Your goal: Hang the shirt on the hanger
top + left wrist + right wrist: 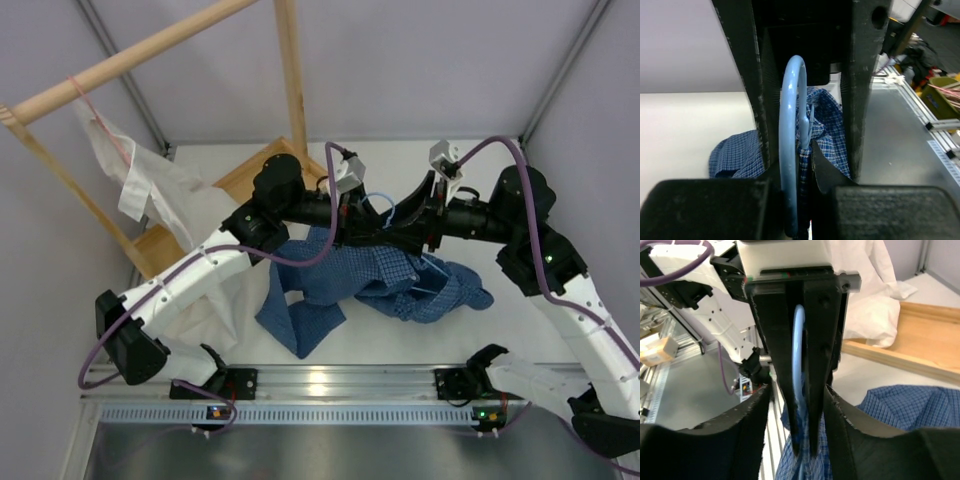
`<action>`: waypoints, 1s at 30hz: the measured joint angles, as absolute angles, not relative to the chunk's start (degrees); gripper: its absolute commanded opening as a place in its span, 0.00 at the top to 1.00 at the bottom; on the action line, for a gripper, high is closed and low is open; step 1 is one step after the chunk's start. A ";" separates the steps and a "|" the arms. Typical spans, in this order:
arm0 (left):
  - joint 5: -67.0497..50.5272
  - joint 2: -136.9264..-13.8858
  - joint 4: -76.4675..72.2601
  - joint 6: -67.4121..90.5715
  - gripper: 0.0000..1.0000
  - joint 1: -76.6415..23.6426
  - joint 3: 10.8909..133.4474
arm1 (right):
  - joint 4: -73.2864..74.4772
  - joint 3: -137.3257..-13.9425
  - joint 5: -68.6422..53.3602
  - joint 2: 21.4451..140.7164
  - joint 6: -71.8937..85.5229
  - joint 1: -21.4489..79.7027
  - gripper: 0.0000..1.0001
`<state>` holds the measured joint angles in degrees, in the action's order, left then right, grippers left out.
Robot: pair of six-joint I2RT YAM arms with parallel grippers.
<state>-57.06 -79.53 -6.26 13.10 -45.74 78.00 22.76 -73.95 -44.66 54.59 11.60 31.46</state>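
The blue checked shirt [330,285] lies crumpled on the table between the two arms, part of it lifted. My left gripper [349,224] is shut on the hook of the light-blue wire hanger [380,204], with a fold of shirt [826,125] pinched beside the wire [790,125]. In the left wrist view the left gripper [799,180] clamps both. My right gripper [799,390] is open, its jaws standing wide on either side of the left gripper's shut fingers [817,340] and the hanger [798,355]. The hanger's lower part is mostly hidden in the shirt [900,405].
A wooden rack [130,55] stands at the back left, its base [255,175] on the table. A white garment [150,190] hangs from it on a pinkish hanger [95,110]. An aluminium rail [340,385] runs along the near edge.
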 measured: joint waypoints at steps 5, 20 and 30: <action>-58.41 -80.64 -5.15 11.44 1.00 -47.16 78.35 | 21.02 -73.93 -45.39 55.27 10.90 32.71 0.66; -58.17 -80.64 -2.83 6.66 1.00 -47.37 79.29 | 20.95 -73.49 -43.79 54.15 8.51 33.28 0.64; -57.58 -80.64 0.25 4.80 1.00 -47.53 79.50 | 21.87 -73.45 -43.35 53.34 6.07 33.36 0.53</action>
<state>-57.58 -80.64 0.25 4.80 -47.53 79.50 21.87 -73.45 -43.35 53.34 6.07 33.36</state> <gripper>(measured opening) 0.093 0.433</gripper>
